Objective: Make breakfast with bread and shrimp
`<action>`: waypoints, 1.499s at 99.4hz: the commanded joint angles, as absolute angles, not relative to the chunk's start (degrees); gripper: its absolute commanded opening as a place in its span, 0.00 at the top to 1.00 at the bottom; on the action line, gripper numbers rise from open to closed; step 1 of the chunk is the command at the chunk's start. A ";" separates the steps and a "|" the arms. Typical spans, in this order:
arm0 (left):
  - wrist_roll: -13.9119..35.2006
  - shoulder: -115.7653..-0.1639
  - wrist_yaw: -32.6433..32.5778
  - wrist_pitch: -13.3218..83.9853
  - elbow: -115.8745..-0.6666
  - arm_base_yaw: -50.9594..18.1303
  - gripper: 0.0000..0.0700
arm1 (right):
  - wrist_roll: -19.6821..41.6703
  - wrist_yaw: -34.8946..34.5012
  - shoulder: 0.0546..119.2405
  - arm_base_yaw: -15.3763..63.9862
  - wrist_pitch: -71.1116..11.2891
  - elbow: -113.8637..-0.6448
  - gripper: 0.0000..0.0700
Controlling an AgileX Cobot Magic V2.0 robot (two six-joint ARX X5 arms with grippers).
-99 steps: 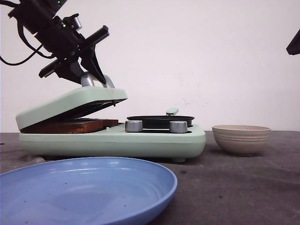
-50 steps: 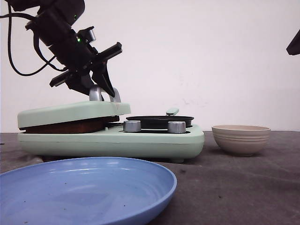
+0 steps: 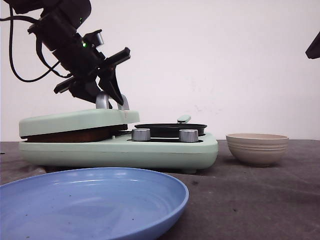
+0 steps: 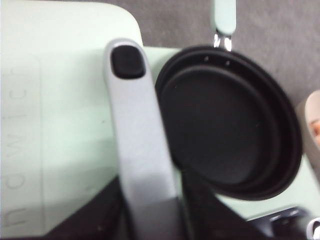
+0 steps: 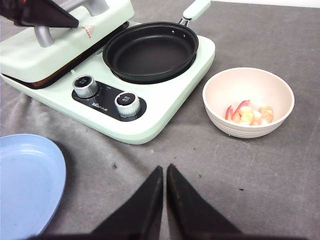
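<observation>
The bread (image 3: 70,135) shows only as a dark brown crust edge under the lowered mint-green lid (image 3: 70,120) of the sandwich maker (image 3: 120,150); its pale faces are hidden. My left gripper (image 3: 115,102) is shut on the lid's silver handle (image 4: 140,140), one dark finger on each side of it. The shrimp (image 5: 247,115) lie in a beige bowl (image 5: 248,102) to the right of the appliance. My right gripper (image 5: 165,170) is shut and empty, above the bare grey table in front of the bowl and the appliance.
An empty black frying pan (image 5: 150,50) sits on the appliance's right half, with two silver knobs (image 3: 141,134) in front. A large blue plate (image 3: 90,200) lies at the front left. The bowl (image 3: 257,148) stands at the right.
My left gripper brought the lid down from half open to lying on the bread a second ago. Over the last half second it has barely moved. The right arm has stayed still.
</observation>
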State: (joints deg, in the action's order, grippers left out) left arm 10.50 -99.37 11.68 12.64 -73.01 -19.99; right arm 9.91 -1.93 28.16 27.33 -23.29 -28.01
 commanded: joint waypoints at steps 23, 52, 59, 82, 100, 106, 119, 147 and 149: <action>8.19 -100.62 12.05 15.42 -72.71 -19.51 0.38 | 10.48 -2.13 28.32 27.62 -22.81 -28.05 1.00; 7.46 -93.65 12.05 15.03 -72.71 -19.46 0.38 | 10.22 -2.02 28.32 27.59 -22.52 -28.05 1.00; 6.68 -90.96 12.08 15.40 -72.71 -19.46 0.38 | 10.24 -2.04 28.27 27.59 -22.26 -28.05 1.00; 6.70 -81.14 14.48 16.97 -72.69 -19.46 0.39 | 10.35 -2.00 28.21 27.59 -20.64 -28.18 1.00; 6.68 -74.52 14.87 19.84 -72.60 -19.51 0.41 | 11.29 -1.76 28.25 27.57 -20.86 -29.30 0.99; 6.70 -72.60 14.87 20.36 -72.49 -19.51 0.47 | 11.35 -1.08 28.32 27.53 -21.04 -29.74 0.99; 6.39 -68.05 14.94 21.74 -71.33 -19.51 0.50 | 12.32 0.54 28.36 27.14 -21.47 -30.65 0.99; 6.20 -55.18 15.07 17.69 -59.18 -19.51 0.50 | 12.16 0.23 33.15 21.80 -23.62 -35.20 0.99; 6.28 -53.98 15.05 17.19 -57.82 -19.51 0.50 | 11.97 -0.16 33.80 21.28 -23.64 -35.68 0.99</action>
